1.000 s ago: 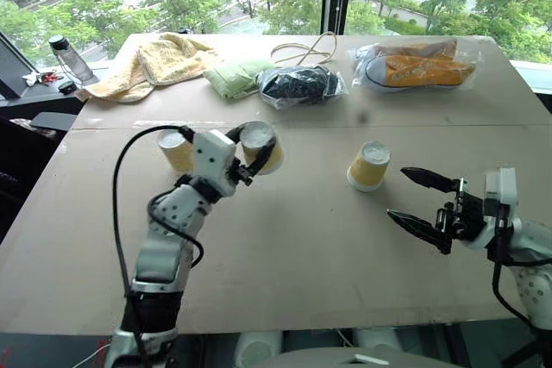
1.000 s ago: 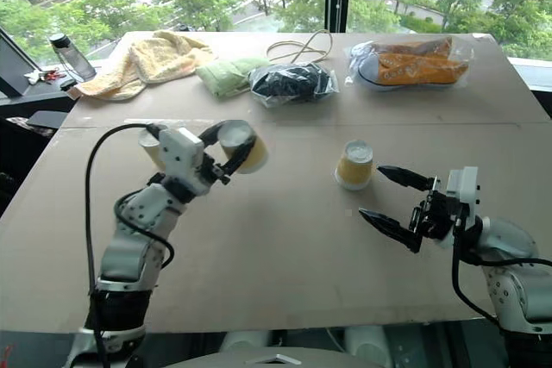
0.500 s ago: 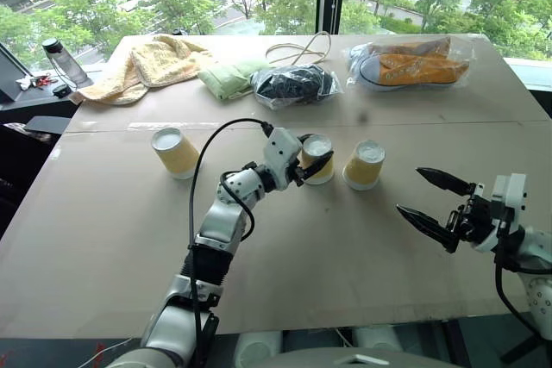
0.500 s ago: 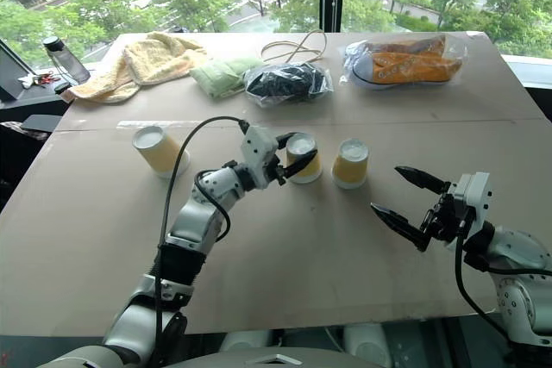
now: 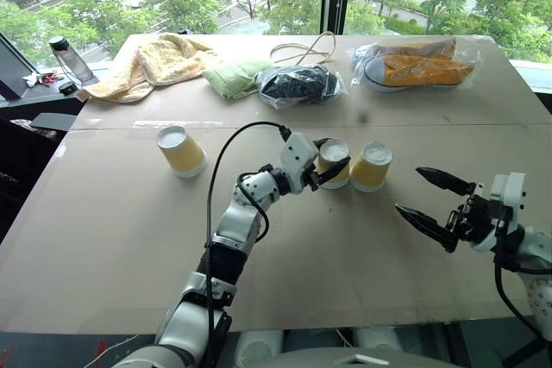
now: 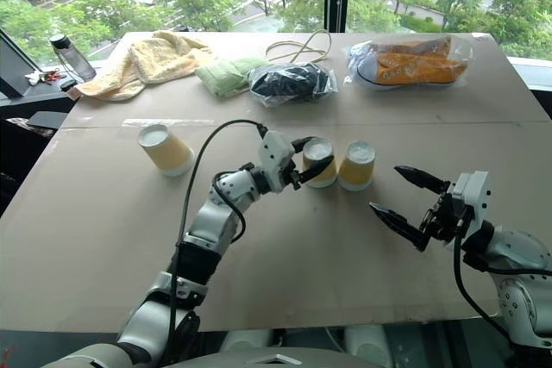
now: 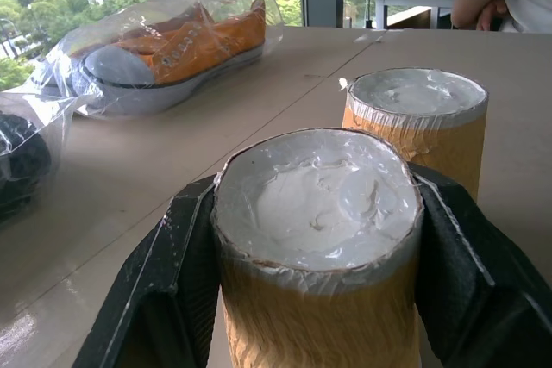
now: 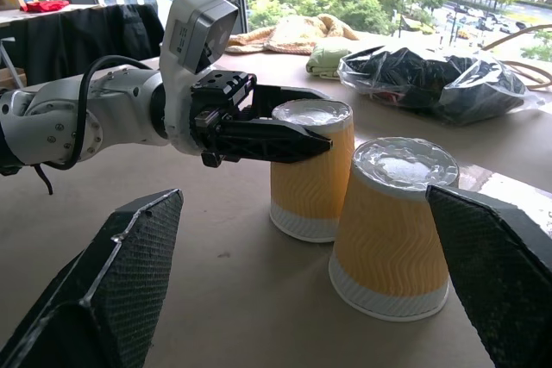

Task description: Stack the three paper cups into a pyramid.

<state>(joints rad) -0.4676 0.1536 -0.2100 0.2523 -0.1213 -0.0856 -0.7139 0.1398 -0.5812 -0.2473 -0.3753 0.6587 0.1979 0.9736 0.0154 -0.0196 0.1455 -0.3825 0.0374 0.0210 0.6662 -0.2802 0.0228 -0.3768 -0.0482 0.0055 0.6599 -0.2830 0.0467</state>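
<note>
My left gripper (image 5: 331, 164) pinches one inverted yellow-orange paper cup (image 5: 334, 161), standing on the brown table (image 5: 285, 247) just beside the second cup (image 5: 372, 166); base nearly set, third cup (image 5: 181, 150) well apart leftward, my right gripper (image 5: 434, 204) spread empty.
</note>
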